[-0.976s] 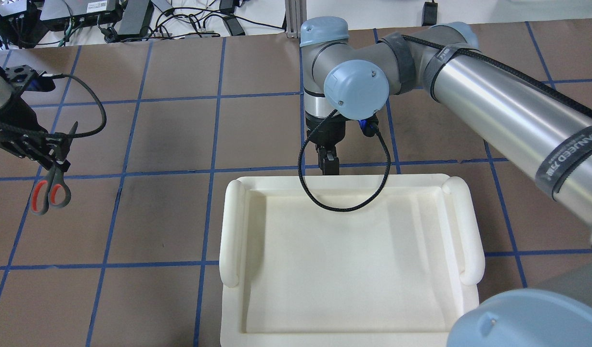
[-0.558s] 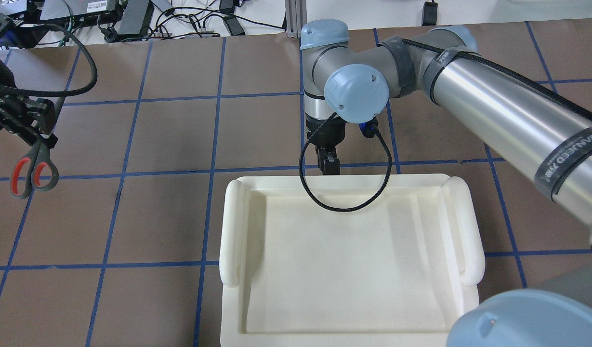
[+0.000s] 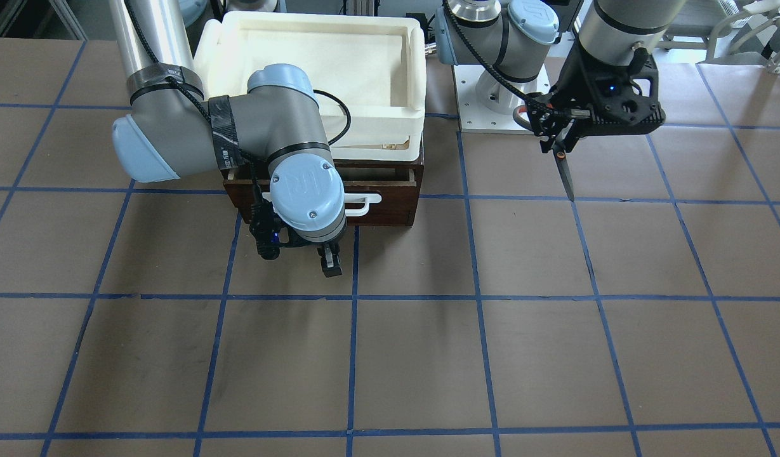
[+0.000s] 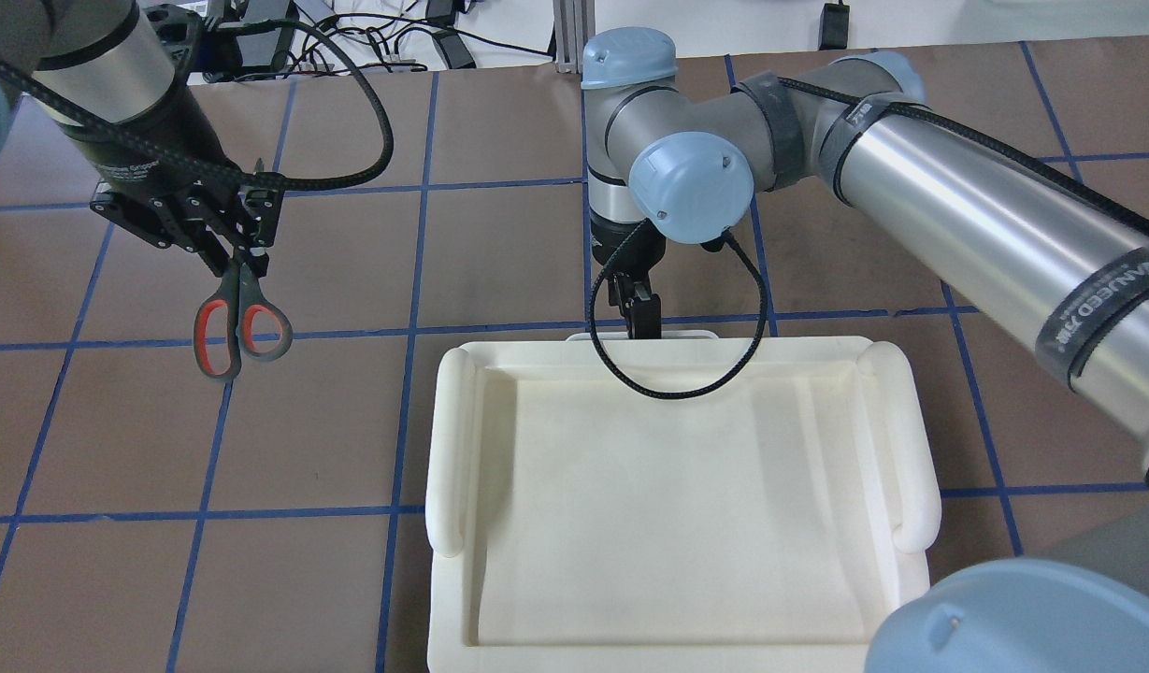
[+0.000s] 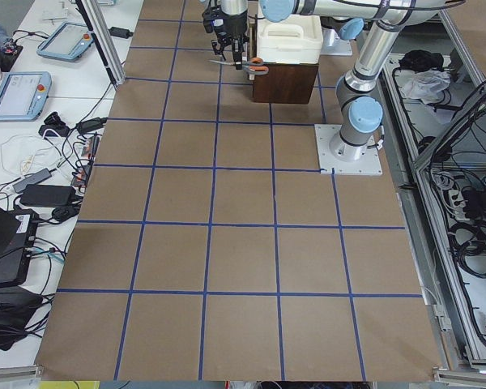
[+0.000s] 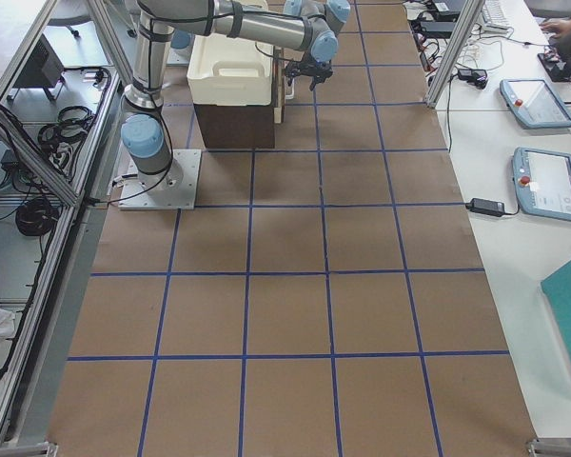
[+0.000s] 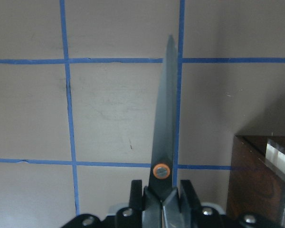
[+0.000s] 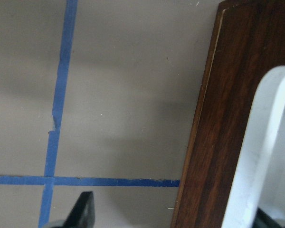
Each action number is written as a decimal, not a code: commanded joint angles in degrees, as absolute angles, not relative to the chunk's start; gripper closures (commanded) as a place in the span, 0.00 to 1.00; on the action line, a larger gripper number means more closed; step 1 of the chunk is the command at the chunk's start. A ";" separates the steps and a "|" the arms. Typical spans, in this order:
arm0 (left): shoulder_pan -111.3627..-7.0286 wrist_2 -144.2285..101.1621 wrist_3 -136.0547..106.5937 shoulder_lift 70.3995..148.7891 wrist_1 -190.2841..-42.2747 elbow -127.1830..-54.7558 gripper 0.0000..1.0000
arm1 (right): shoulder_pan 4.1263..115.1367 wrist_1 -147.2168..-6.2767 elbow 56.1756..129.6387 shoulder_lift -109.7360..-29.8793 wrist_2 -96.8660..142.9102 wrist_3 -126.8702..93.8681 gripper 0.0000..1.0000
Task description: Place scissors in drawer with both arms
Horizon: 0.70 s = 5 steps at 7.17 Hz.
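My left gripper (image 4: 226, 245) is shut on the scissors (image 4: 240, 327), held in the air left of the tray. The orange-lined loops hang toward the robot. The blades (image 7: 164, 114) point away over the table, also in the front view (image 3: 565, 174). The dark wooden drawer (image 3: 390, 212) sits under the white tray, with its white bar handle (image 3: 366, 202) showing. My right gripper (image 4: 638, 313) is open astride the handle (image 4: 686, 334). In the right wrist view one finger (image 8: 84, 209) is over the table, and the handle (image 8: 263, 142) lies on the drawer front (image 8: 218, 118).
A white foam tray (image 4: 448, 439) rests on top of the drawer cabinet (image 7: 259, 180). The right arm's cable loop (image 4: 686, 388) hangs over the tray's far rim. The brown table carries a blue tape grid (image 4: 415, 280). Cables and power bricks lie beyond the far edge.
My left gripper has swung in from the far left toward the tray with the scissors. A strip of the white handle now shows past the tray's far rim by the right gripper.
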State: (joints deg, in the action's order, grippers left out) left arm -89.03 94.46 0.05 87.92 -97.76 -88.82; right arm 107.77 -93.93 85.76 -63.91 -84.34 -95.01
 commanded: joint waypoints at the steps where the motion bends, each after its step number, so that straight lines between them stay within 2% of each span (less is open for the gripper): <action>1: -90.18 92.65 -0.53 88.07 -97.56 -88.86 0.97 | 107.75 -96.23 85.34 -63.11 -84.72 -93.26 0.00; 5: -90.09 91.58 -0.79 88.07 -97.56 -88.86 0.97 | 107.58 -98.26 82.19 -60.04 -86.04 -92.02 0.00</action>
State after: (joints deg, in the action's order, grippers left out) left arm -90.09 91.47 -0.70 88.07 -97.56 -88.84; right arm 107.65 -98.08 83.60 -61.10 -85.84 -92.17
